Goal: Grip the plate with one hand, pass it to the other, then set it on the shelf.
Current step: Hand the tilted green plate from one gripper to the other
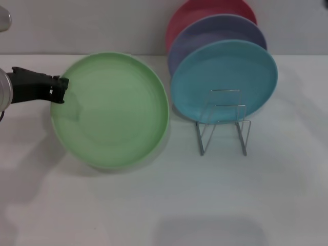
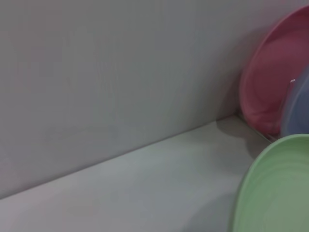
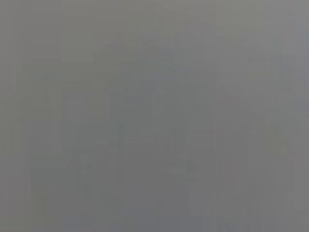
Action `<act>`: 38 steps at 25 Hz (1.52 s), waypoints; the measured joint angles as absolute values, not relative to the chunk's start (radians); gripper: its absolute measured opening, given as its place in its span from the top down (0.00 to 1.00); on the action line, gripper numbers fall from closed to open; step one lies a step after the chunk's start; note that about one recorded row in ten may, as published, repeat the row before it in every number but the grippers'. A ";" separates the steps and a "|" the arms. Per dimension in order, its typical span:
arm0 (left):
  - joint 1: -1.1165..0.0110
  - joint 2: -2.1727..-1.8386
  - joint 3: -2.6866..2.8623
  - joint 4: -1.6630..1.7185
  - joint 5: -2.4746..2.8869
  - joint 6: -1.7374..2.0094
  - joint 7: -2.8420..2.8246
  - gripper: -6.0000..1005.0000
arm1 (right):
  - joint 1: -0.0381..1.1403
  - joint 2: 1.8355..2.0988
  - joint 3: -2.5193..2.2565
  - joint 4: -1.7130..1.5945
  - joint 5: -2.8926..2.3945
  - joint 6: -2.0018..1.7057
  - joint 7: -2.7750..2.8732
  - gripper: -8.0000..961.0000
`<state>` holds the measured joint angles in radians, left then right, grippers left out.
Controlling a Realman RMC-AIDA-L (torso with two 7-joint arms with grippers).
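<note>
One gripper is at work: the left gripper (image 1: 60,88) reaches in from the table's (image 1: 164,205) left edge, black fingers clamped on the left rim of the light green plate (image 1: 110,110), which sits tilted toward the left-centre of the surface. Right of it stands the wire shelf (image 1: 224,122), apart from the plate. Turquoise plate (image 1: 224,79), lavender plate (image 1: 215,31) and red plate (image 1: 189,15) stand in it, nearer the back edge.
</note>
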<state>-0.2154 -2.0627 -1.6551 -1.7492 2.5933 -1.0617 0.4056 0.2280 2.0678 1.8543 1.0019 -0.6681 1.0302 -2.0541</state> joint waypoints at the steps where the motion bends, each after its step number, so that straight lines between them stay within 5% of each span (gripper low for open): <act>1: -0.213 -2.063 -1.655 -1.753 2.594 -1.052 0.406 0.95 | 0.260 2.061 1.855 1.168 -0.939 0.917 -1.774 0.14; 8: -0.211 -2.064 -1.647 -1.752 2.594 -1.037 0.407 0.95 | 0.476 2.015 1.839 1.593 -1.930 0.985 -0.744 0.15; 16: -0.204 -2.064 -1.616 -1.750 2.588 -1.006 0.417 0.94 | 0.803 1.992 1.814 1.455 -2.406 1.299 -0.299 0.15; 38: -0.202 -2.065 -1.601 -1.758 2.573 -1.005 0.420 0.93 | 0.934 2.023 1.619 1.239 -2.423 1.177 -0.409 0.15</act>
